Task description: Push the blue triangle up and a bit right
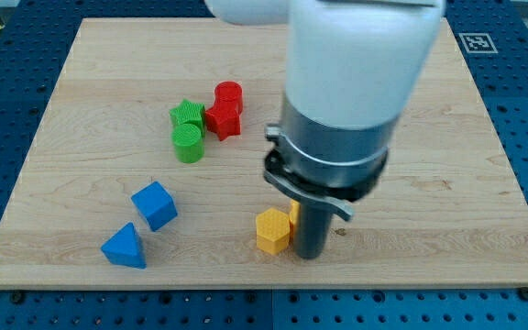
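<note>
Blue triangle (124, 247) lies near the board's (447, 137) lower-left corner, flat on the wood, with the blue cube (155, 204) just beside it, up and to the view's right; whether the two touch I cannot tell. My tip (308, 254) is well apart from both, down near the view's bottom at about the middle of the board, with the yellow hexagonal block (272, 229) right against its left side, so close that they look to be touching. A second yellow piece (294, 213) peeks out behind that block, mostly hidden by the rod, and its shape cannot be made out. I carry no gripper, only the dark rod under the wide grey-and-white arm body (356, 92), so nothing is held or clamped. Toward the view's top left sits a tight cluster: a green star-like block (188, 115) with a green cylinder (188, 144) just below it, and to their right a red cylinder (229, 93) above a red star-like block (223, 119). The cluster stands well apart from the blue pair and from my tip.
</note>
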Motion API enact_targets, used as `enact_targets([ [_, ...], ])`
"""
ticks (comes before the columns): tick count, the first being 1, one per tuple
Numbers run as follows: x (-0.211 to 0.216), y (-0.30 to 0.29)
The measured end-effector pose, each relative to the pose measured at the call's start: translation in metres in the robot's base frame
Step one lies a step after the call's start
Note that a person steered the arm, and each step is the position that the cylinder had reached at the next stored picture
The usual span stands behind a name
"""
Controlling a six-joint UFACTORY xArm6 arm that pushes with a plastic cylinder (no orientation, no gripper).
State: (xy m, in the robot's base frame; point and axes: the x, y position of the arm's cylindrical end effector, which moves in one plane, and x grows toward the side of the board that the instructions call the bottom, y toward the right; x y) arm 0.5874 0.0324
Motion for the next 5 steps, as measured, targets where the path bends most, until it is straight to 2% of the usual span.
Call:
enact_targets([
  [2, -0.015, -0.049],
  [3, -0.015, -0.096],
  [5, 0.003, -0.114],
])
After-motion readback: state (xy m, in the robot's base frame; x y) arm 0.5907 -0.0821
